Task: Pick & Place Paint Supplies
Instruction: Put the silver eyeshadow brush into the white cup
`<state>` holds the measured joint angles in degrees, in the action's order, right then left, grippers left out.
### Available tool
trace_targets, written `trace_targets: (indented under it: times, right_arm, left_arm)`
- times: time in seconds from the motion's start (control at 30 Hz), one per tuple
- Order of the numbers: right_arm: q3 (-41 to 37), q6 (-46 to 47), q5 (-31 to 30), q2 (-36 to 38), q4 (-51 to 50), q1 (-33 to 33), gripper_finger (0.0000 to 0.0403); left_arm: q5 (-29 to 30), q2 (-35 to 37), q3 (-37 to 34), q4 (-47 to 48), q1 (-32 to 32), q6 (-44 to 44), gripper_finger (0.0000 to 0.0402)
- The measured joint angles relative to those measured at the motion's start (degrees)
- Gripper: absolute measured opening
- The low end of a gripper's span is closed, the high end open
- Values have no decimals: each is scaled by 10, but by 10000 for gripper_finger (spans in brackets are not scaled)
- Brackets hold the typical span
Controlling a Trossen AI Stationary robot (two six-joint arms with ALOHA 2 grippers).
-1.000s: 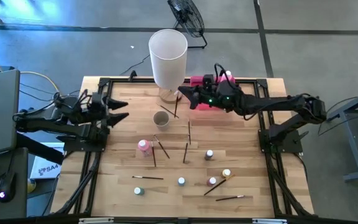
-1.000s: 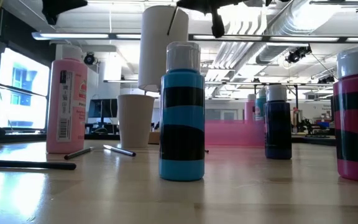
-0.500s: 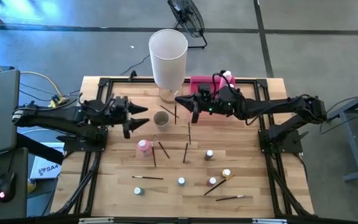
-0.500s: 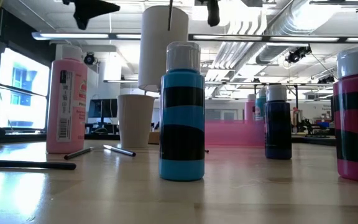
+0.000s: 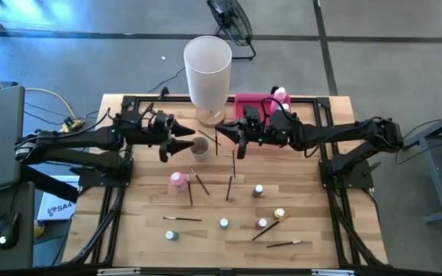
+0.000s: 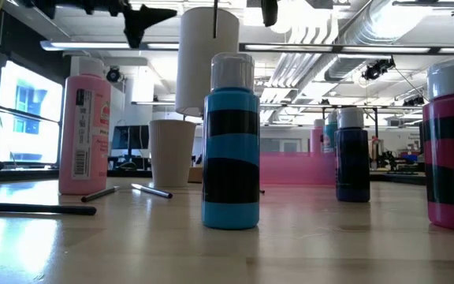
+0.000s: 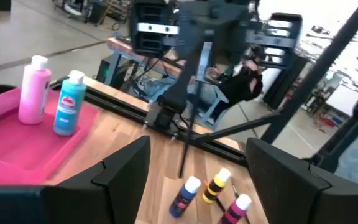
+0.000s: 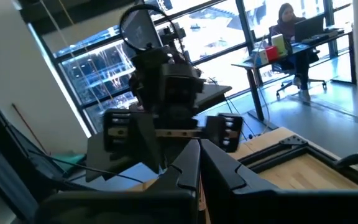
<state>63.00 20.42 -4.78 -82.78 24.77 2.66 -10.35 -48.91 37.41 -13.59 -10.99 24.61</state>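
High view: tools [image 5: 184, 143] [image 5: 222, 135] facing, raised

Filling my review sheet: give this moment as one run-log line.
right gripper: jaws shut on paintbrush, raised | left gripper: jaws open, empty, near paper cup

Black-striped blue bottle [image 6: 231, 142], pink tray [image 5: 253, 103]

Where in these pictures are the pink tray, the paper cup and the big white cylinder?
pink tray [image 7: 17, 140]: left wrist view, on its bare floor.
paper cup [image 6: 172, 154]: low view, on its side wall.
white cylinder [image 5: 207, 55]: high view, on its open top.
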Motion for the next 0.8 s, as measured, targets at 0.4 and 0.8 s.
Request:
trace_targets:
  times: [0.4,0.8]
  right_arm:
    - [0,-16,9,0,-3,-4,3]
    - [0,-23,8,0,-10,-4,3]
  left_arm:
    - [-56,-123,0,-220,-3,-17,261]
    - [-76,-183,48,-226,-2,-10,261]
